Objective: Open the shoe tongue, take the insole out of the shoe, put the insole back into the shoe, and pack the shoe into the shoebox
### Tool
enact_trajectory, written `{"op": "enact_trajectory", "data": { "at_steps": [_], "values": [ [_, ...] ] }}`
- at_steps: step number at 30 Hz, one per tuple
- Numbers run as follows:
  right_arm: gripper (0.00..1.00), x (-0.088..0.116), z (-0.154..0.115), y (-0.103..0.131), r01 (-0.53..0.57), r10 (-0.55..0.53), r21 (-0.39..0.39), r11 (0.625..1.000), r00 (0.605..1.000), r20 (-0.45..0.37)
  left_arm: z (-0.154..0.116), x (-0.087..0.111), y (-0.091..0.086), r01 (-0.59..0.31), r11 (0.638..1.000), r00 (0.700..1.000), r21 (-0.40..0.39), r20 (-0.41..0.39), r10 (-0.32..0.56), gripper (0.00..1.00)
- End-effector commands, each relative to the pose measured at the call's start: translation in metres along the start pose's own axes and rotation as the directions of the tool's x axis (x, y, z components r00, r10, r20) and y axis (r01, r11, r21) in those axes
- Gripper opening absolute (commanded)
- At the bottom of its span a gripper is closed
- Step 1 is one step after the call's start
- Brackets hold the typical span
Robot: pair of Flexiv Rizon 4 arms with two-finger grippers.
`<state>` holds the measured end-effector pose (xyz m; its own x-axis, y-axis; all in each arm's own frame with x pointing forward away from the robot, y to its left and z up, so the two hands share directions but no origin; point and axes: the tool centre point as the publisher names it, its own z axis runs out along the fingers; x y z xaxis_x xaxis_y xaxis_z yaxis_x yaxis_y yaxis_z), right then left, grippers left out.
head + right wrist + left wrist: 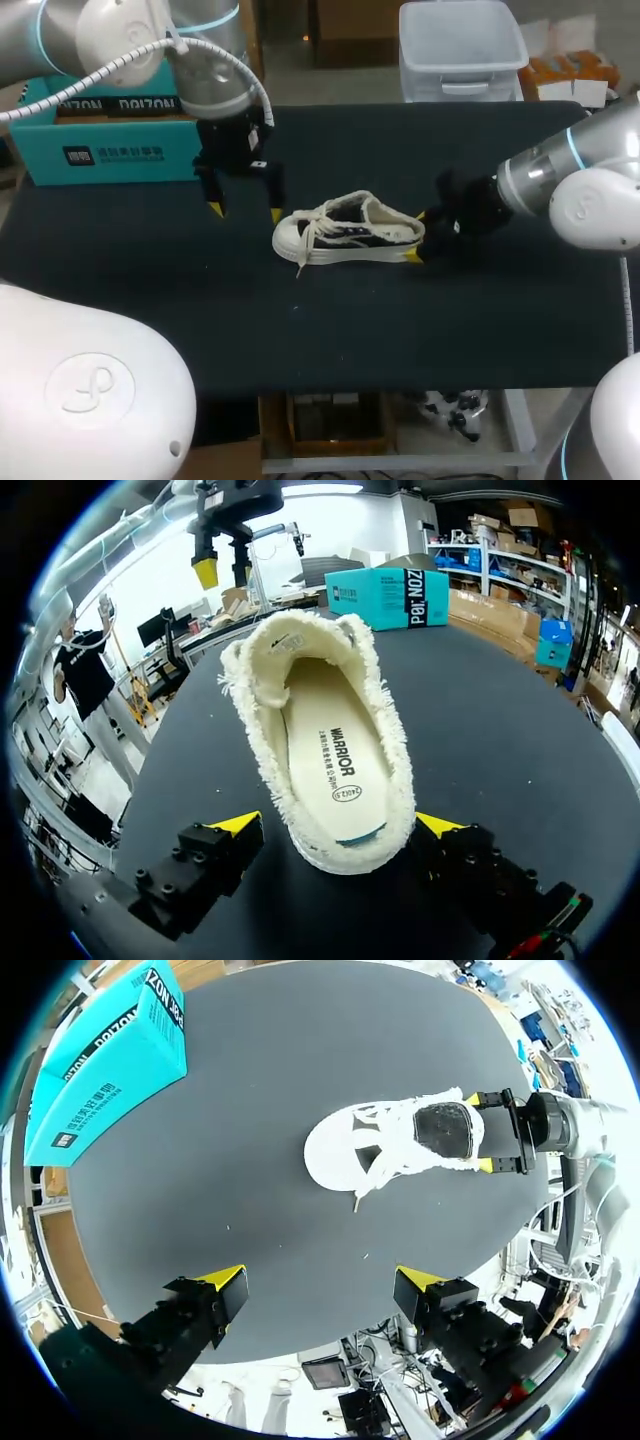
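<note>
A cream low-top shoe (345,232) with loose laces lies on its sole mid-table, toe toward my left arm. Its insole (335,770) sits inside, seen through the opening. My right gripper (417,236) is open at the heel; in the right wrist view the heel (350,855) lies between the fingers of that gripper (338,825), with a gap on at least one side. My left gripper (245,211) hangs open and empty above the table just beyond the toe. From the left wrist, the shoe (395,1145) is far ahead of the left gripper (323,1280). The teal shoebox (110,135) stands at the back left.
The dark table (300,330) stretches bare in front of the shoe and out to both sides. The shoebox (105,1070) stands open along the far left edge, well apart from the shoe.
</note>
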<state>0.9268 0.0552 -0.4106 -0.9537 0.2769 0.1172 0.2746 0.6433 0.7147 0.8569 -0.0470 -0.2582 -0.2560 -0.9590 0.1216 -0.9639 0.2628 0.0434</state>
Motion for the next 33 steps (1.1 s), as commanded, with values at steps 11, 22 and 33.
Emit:
{"op": "enact_trajectory", "data": {
  "at_steps": [11,22,33],
  "values": [
    [1.0,-0.011,0.016,-0.002,0.035,-0.034,-0.06,0.998,0.999,0.012,0.008,0.005,-0.003,-0.015,1.0,1.0,-0.016,0.004,0.015,1.0],
    [1.0,-0.01,0.024,-0.002,0.061,-0.062,-0.094,0.994,0.998,-0.01,0.013,0.01,-0.007,-0.011,1.0,1.0,-0.025,0.0,0.011,1.0],
    [1.0,-0.011,0.028,0.001,0.088,-0.091,-0.126,0.988,0.996,-0.017,0.017,0.015,-0.012,-0.003,1.0,1.0,-0.03,0.003,0.003,1.0]
  ]
}}
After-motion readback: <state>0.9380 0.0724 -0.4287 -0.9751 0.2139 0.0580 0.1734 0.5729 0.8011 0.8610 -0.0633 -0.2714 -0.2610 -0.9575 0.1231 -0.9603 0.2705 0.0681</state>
